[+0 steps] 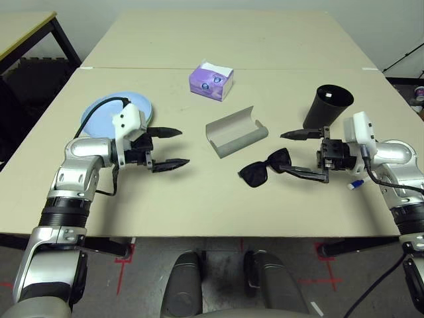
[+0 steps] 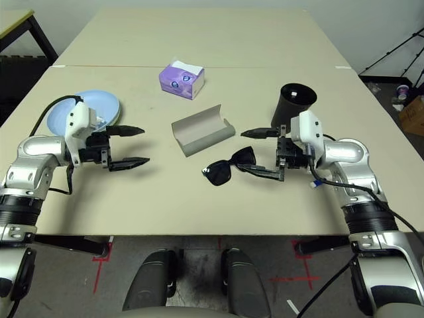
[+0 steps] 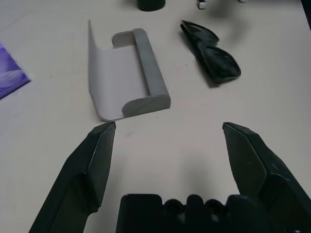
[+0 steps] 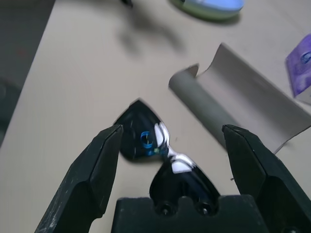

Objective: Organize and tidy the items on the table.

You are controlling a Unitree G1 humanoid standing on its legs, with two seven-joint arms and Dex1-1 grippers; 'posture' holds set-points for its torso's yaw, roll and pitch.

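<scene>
Spread wide and holding nothing, both pairs of jaws: left gripper (image 1: 167,148) hovering over bare tabletop beside the plates and pointing inward toward the case, right gripper (image 1: 306,154) facing it from the other side with the sunglasses just ahead of its fingertips.

Beneath everything, large beige table (image 1: 199,199) with a seam across it. On the left, stacked round plates (image 1: 96,116), light blue over pale green, partly hidden behind the left wrist. Toward the back, purple tissue box (image 1: 211,80), well apart from both grippers. In the middle, grey oblong glasses case (image 1: 235,131), lying open like a trough, flap raised. On the right, tall black cup (image 1: 327,105), upright, close behind the right gripper. Between case and right gripper, black folded sunglasses (image 1: 265,168), flat on the table. Near the right forearm, small white pen (image 1: 356,185) with a blue tip.

Likely next step, judging from the layout: sunglasses into the open case.

Risks from here:
- Smooth dark lenses and thin frame, easily skidding or pivoting out of a pinch taken off-centre.
- Light open case, prone to sliding or closing if nudged by either fingertip.
- Cup close behind the right wrist, easily toppled by a backward swing.
- Pen near the forearm, liable to roll off the edge if brushed.
</scene>
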